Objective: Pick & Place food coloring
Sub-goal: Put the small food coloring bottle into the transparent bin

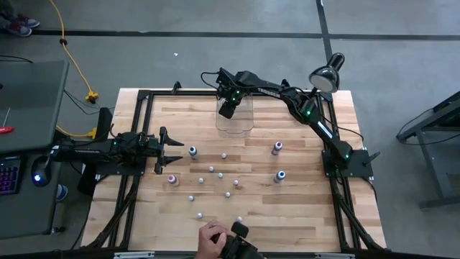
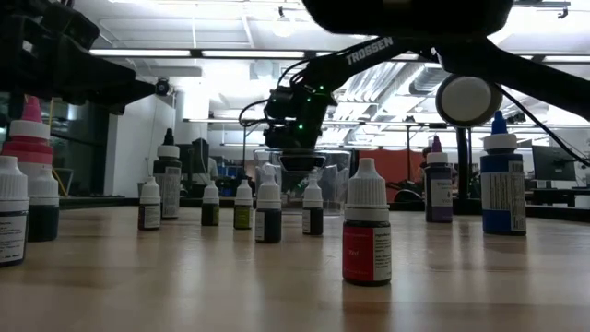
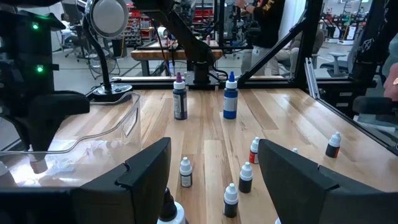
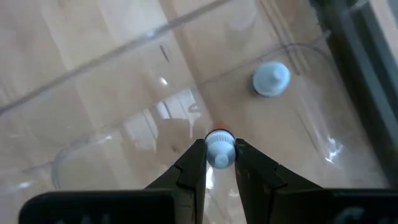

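Several tiny food coloring bottles stand on their bases around the table's middle, along with taller blue, purple and pink ones (image 1: 172, 178). My right gripper (image 4: 220, 163) hangs over the clear bin (image 1: 235, 119) at the far side, shut on a white-capped bottle (image 4: 219, 149). Another capped bottle (image 4: 271, 79) stands on the bin floor. My left gripper (image 1: 171, 150) is open at the table's left, just left of a black-tipped bottle. A bottle cap (image 3: 168, 210) shows low between its fingers. My right gripper pinches the small bottle at its white cap (image 4: 219, 153) between the two fingertips (image 4: 194, 163). The fingers come from above, pointing down into the bin. The bottle is upright below them, a red body edge showing past the cap. Whether its base touches the bin floor cannot be told.
A desk lamp (image 1: 327, 72) stands at the far right corner. A person's hand (image 1: 212, 236) is at the near edge with a dark object. Tall purple (image 3: 180, 96) and blue (image 3: 231, 96) bottles stand toward the right side. A black frame (image 1: 144, 97) runs along the table's edges.
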Action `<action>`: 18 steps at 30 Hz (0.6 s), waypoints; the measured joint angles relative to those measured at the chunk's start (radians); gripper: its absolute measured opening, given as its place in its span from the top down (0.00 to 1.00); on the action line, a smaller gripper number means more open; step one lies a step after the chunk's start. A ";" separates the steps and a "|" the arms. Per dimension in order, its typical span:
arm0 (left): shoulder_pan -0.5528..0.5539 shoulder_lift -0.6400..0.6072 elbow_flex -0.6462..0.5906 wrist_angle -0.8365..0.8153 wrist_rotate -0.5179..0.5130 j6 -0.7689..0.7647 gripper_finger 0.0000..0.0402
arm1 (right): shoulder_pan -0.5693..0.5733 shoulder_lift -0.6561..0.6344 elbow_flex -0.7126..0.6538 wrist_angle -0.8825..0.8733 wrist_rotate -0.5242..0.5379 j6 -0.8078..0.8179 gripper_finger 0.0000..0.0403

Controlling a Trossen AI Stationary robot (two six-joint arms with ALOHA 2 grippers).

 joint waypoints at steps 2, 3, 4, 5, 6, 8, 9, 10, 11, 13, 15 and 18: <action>0.000 0.000 0.000 0.000 0.000 0.000 0.41 | 0.000 0.001 0.000 -0.002 -0.008 0.000 0.84; 0.000 0.000 0.000 0.000 0.000 0.000 0.41 | 0.001 0.001 0.000 0.000 -0.014 0.000 0.84; 0.000 0.000 0.000 0.000 0.000 0.000 0.41 | 0.001 0.001 0.000 0.003 -0.018 0.000 0.84; 0.000 0.000 0.000 0.000 0.000 0.000 0.41 | 0.001 0.001 0.000 0.003 -0.020 0.000 0.84; 0.000 0.000 0.000 0.000 0.000 0.000 0.41 | 0.001 0.001 0.000 0.003 -0.021 0.000 0.84; 0.000 0.000 0.000 0.000 0.000 0.000 0.41 | 0.001 0.001 0.000 0.002 -0.021 0.000 0.84; 0.000 0.000 0.000 0.000 0.000 0.000 0.41 | 0.001 0.001 0.000 0.003 -0.022 0.000 0.84; 0.000 0.000 0.000 0.000 0.000 0.000 0.41 | 0.001 0.001 0.000 0.003 -0.024 0.000 0.84; 0.000 0.000 0.000 0.000 0.000 0.000 0.41 | 0.001 0.001 0.000 0.002 -0.026 0.000 0.84; 0.000 0.000 0.000 0.000 0.000 0.000 0.41 | 0.001 0.002 0.000 0.002 -0.031 0.000 0.84; 0.000 0.000 0.000 0.000 0.000 0.000 0.41 | 0.001 0.006 0.000 0.002 -0.032 0.001 0.84; 0.000 0.000 0.000 0.000 0.000 0.000 0.41 | 0.001 0.009 0.000 -0.002 -0.030 0.001 0.84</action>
